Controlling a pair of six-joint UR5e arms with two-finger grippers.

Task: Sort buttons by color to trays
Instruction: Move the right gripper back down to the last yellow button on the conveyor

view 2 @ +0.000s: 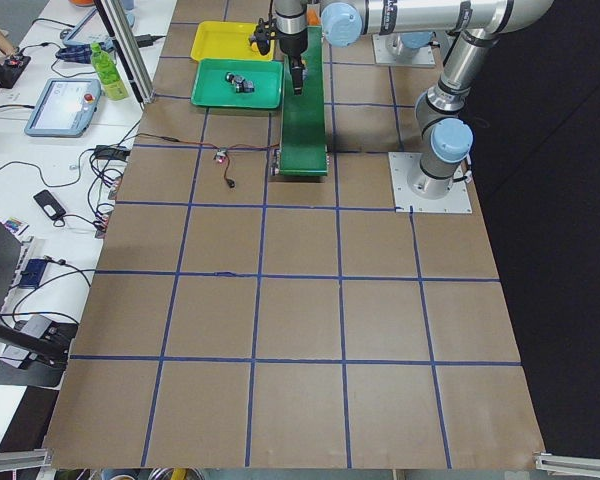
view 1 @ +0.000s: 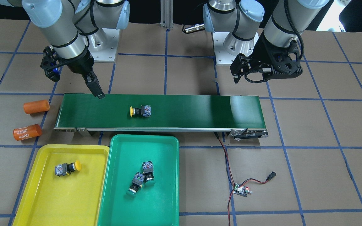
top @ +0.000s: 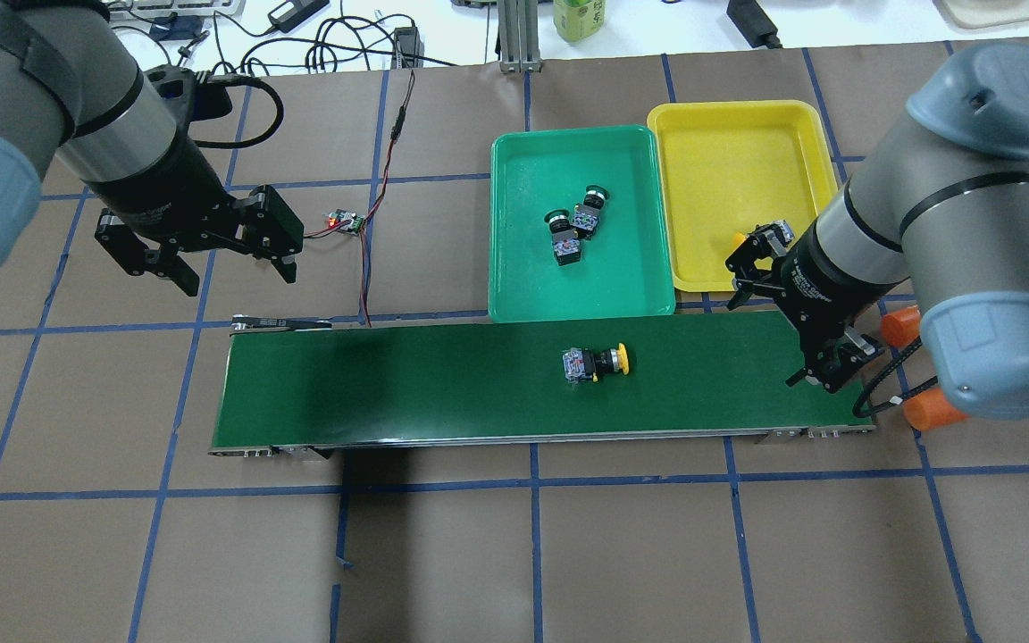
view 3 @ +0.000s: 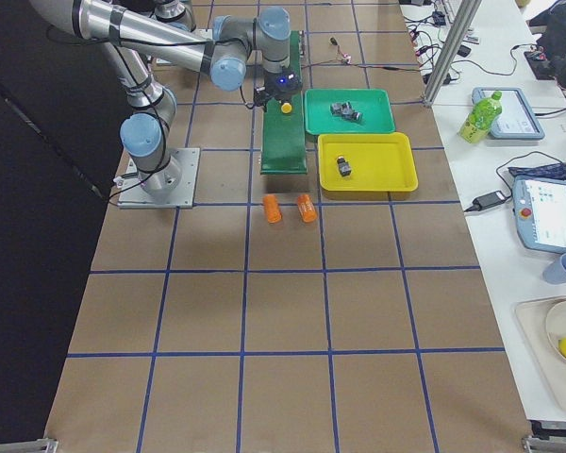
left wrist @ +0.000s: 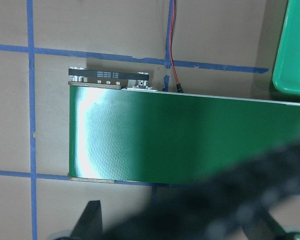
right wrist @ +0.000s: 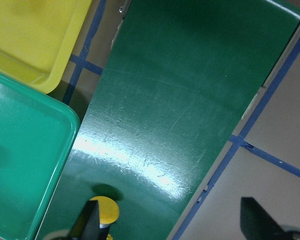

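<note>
One yellow-capped button (view 1: 140,111) lies on its side at mid-belt on the dark-green conveyor, also seen from overhead (top: 598,362). Its cap (right wrist: 104,210) shows beside one finger in the right wrist view. My right gripper (top: 823,377) hangs open over the belt's right end, apart from that button. A second yellow button (view 1: 68,168) lies in the yellow tray (view 1: 42,194). Two green buttons (view 1: 148,171) (view 1: 136,183) lie touching in the green tray (view 1: 162,194). My left gripper (top: 238,268) is open and empty above the table near the belt's left end.
The conveyor belt (view 1: 193,110) runs across the table, with both trays side by side along its far edge. Two orange cylinders (view 1: 36,106) (view 1: 27,131) lie past its right end. A small control board (view 1: 240,190) with red and black wires sits near the left end.
</note>
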